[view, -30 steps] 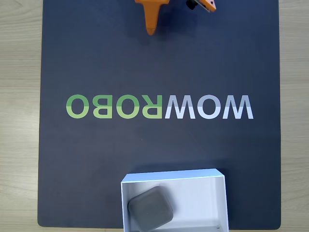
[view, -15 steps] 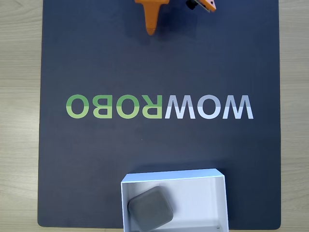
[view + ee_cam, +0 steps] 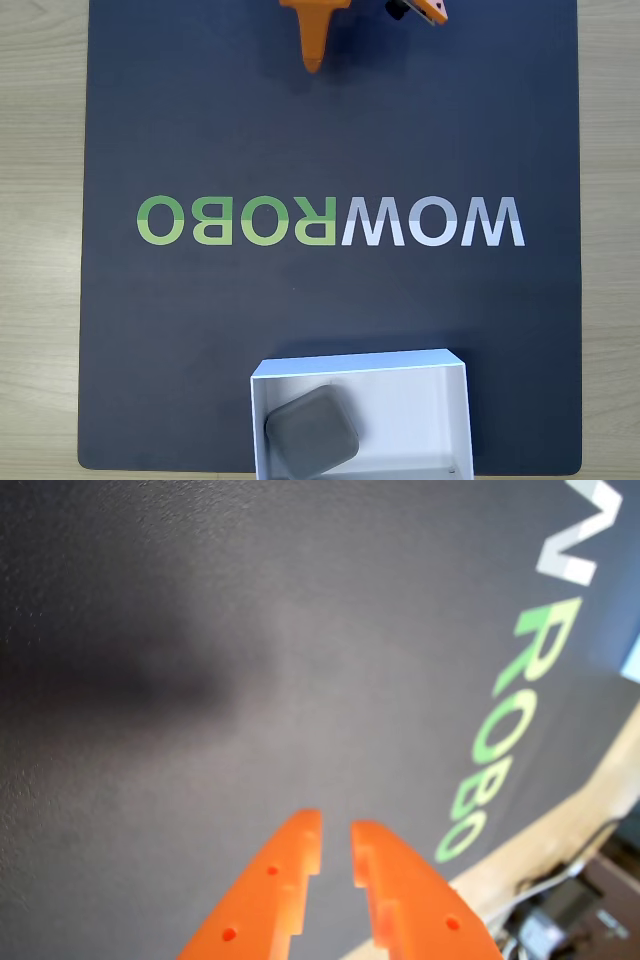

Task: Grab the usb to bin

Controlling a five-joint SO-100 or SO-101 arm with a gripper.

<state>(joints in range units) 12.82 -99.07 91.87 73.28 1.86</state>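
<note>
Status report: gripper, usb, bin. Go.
Gripper empty, fingers nearly together, over bare mat. Usb inside bin, left side in fixed view. Nothing in the way.

The surface point(image 3: 40, 200) is pale wood-grain, and a large dark mat point(image 3: 330, 130) lies flat on it, covering most of the fixed view and leaving bare strips of wood at the left and right edges. Across the middle of the mat runs a printed word point(image 3: 330, 221), seen upside down, green on the left half and pale grey on the right. A white open-top box point(image 3: 415, 410) sits on the mat at its bottom edge, slightly right of centre.
</note>
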